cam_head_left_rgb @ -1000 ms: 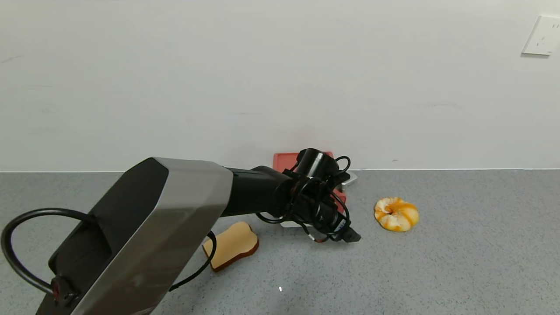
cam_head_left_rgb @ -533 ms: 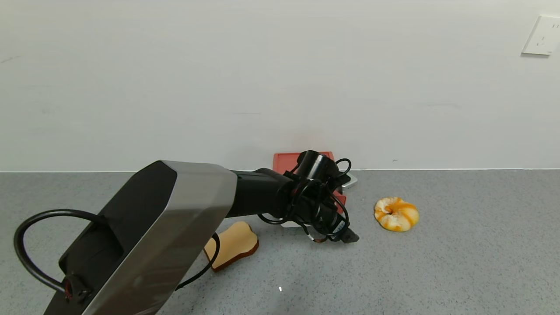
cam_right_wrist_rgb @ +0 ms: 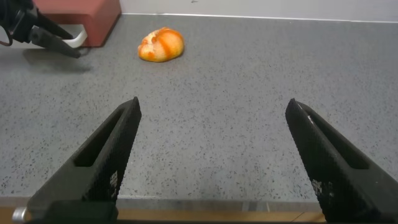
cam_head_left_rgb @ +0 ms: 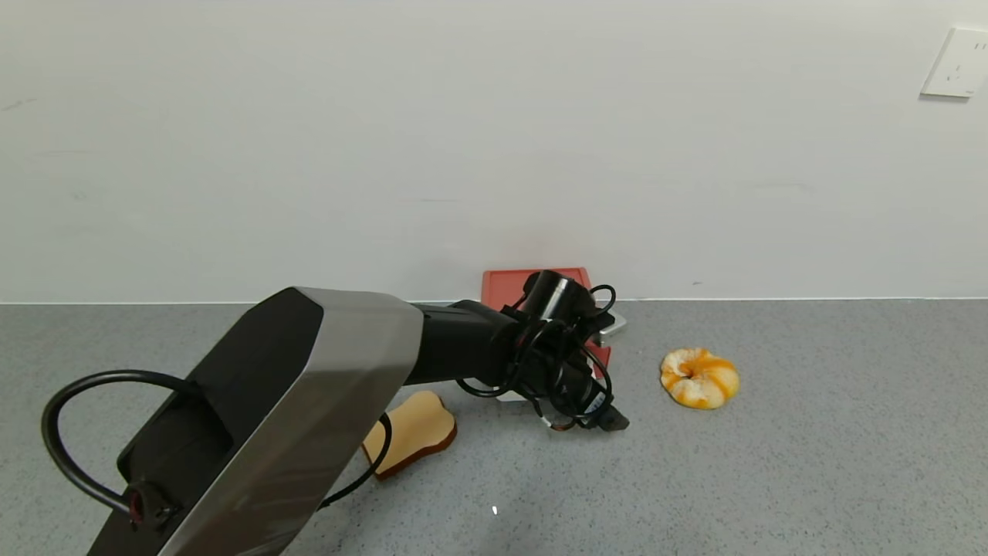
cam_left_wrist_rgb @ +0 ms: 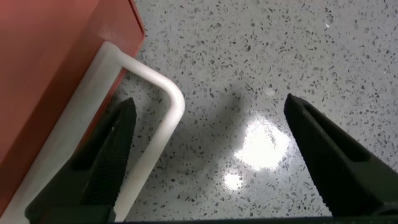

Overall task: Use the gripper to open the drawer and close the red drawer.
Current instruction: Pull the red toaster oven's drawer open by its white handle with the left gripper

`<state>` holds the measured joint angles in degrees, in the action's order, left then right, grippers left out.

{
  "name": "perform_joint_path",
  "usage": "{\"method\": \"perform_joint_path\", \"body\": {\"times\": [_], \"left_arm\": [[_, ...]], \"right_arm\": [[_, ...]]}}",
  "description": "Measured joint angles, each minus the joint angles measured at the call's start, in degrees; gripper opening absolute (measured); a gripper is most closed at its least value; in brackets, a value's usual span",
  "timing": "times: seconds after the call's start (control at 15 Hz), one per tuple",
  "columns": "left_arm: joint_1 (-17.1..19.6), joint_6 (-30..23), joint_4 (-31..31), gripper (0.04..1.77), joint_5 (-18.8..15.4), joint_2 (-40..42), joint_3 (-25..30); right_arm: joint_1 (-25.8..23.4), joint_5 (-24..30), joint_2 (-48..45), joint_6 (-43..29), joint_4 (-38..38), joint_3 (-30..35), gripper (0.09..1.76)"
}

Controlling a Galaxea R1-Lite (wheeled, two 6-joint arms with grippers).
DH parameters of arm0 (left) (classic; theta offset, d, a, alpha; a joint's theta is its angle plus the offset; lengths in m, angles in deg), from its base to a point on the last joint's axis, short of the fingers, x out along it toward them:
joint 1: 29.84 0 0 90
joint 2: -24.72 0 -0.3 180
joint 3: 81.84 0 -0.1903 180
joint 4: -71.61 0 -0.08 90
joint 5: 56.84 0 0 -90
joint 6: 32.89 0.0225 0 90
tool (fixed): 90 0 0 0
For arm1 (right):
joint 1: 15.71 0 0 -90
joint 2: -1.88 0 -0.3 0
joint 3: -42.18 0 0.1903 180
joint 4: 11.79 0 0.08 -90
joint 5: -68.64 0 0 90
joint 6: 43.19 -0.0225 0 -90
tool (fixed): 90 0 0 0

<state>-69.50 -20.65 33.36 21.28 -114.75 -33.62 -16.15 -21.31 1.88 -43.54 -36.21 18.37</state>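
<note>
Spread wide, the left gripper (cam_left_wrist_rgb: 205,155) straddles the corner of the white loop handle (cam_left_wrist_rgb: 146,115) at the front of the red drawer (cam_head_left_rgb: 532,284), one finger (cam_left_wrist_rgb: 106,155) inside the loop and the other out over bare counter; whether either finger touches the handle cannot be made out, and nothing is clamped. Seen from the head camera, the left gripper (cam_head_left_rgb: 606,421) sits low over the grey speckled countertop (cam_head_left_rgb: 810,463), just in front of the drawer, which stands against the white wall (cam_head_left_rgb: 463,139).

Compared with a second ago, the left arm has slid slightly to the robot's right and down, and its gripper tip has drawn back a little toward the drawer; the drawer, toast and orange have not moved.

Most of the drawer is hidden behind the wrist and its looping cables in the head view, so how far its tray is pulled out cannot be told. A small silver object (cam_head_left_rgb: 610,324) peeks out beside it, too covered to identify.

A slice of toast (cam_head_left_rgb: 413,432) lies near the arm's right side, and a peeled orange (cam_head_left_rgb: 699,377) rests well to the right of the drawer. The right gripper (cam_right_wrist_rgb: 211,162) hangs wide open and empty above the near counter edge. A wall socket (cam_head_left_rgb: 955,63) is mounted at upper right.
</note>
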Motion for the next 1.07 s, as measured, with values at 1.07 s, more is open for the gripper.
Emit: {"method": "perform_joint_path", "body": {"times": [1.07], "left_arm": [[-1.94, -5.49, -7.05, 1.72, 0.63, 1.05, 0.44]], "right_arm": [[0.00, 0.02, 0.00, 0.00, 0.11, 0.00, 1.71]]}}
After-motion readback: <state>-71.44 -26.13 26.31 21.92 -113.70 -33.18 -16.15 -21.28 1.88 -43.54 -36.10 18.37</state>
